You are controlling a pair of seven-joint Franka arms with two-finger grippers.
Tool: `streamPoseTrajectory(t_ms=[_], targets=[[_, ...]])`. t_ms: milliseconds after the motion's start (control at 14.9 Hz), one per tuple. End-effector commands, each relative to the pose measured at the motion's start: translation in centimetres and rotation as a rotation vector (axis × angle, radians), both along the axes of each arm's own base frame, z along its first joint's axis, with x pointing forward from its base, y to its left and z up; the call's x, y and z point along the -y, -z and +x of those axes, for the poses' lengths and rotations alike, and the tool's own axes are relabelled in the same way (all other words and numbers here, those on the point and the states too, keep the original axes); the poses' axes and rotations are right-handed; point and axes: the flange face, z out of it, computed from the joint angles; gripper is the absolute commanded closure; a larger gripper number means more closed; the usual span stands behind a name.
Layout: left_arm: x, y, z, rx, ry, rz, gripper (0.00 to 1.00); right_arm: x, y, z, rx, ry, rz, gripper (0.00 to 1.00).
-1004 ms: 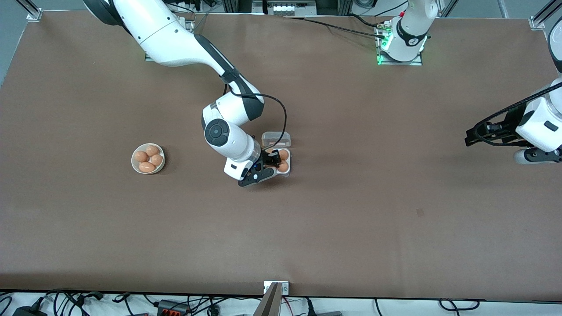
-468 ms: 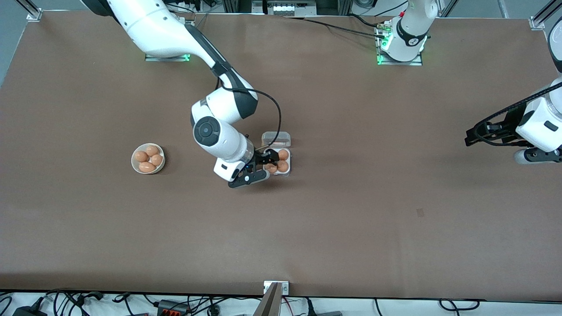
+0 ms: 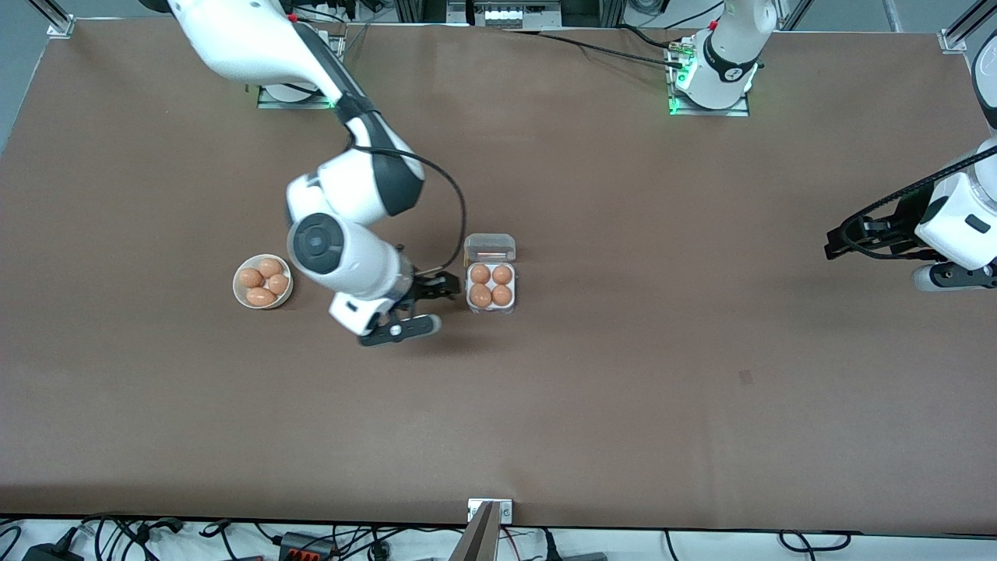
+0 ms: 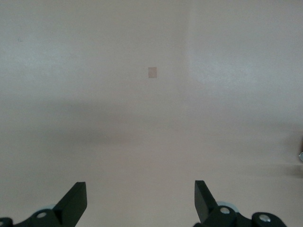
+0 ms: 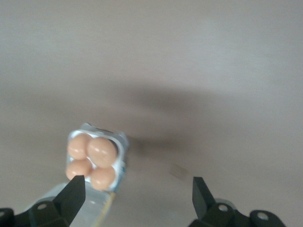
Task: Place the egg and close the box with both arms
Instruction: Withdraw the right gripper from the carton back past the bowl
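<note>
A: What could have gone wrong from there?

B: The small square clear-plastic box (image 3: 491, 287) sat near the middle of the brown table (image 3: 623, 389) with its hinged transparent lid (image 3: 490, 248) standing open on the edge farther from the front camera. If one arm had pushed that lid down without the other steadying the base, the light carton would probably have slid or tipped, and its 4 eggs could have rolled out.

A: And the grippers?

B: The right gripper (image 3: 424, 305) hung just beside the box toward the right arm's end, its black fingers (image 5: 71, 196) spread wide and empty. The left gripper (image 4: 140, 201) waited over bare table at the left arm's end, likewise released.

A: How did the egg look?

B: The small smooth orange-brown egg (image 3: 480, 296) filled a cell, touching its neighbours. A round white bowl (image 3: 263, 281) held 4 more.
</note>
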Motion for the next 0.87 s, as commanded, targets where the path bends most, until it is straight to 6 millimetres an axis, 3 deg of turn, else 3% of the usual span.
streamPoseTrajectory(t_ms=[0,134,401,535,803], targets=[[-0.2,-0.8,-0.3,0.011,0.02,-0.004,0.0,4.4,-4.7,0.9,-0.008,0.041,-0.094,0.0],[-0.2,-0.8,-0.3,0.01,0.02,-0.004,0.0,7.9,-8.2,1.4,0.032,0.076,-0.144,0.0],[-0.3,-0.7,-0.2,0.008,0.019,-0.004,0.0,13.6,-9.7,1.8,-0.025,0.15,-0.213,0.0],[-0.3,-0.7,-0.2,0.008,0.019,-0.005,0.0,16.4,-12.8,1.8,0.001,0.182,-0.212,0.0],[-0.3,-0.7,-0.2,0.008,0.019,-0.005,0.0,21.7,-15.7,2.5,0.042,0.261,-0.206,0.0]])
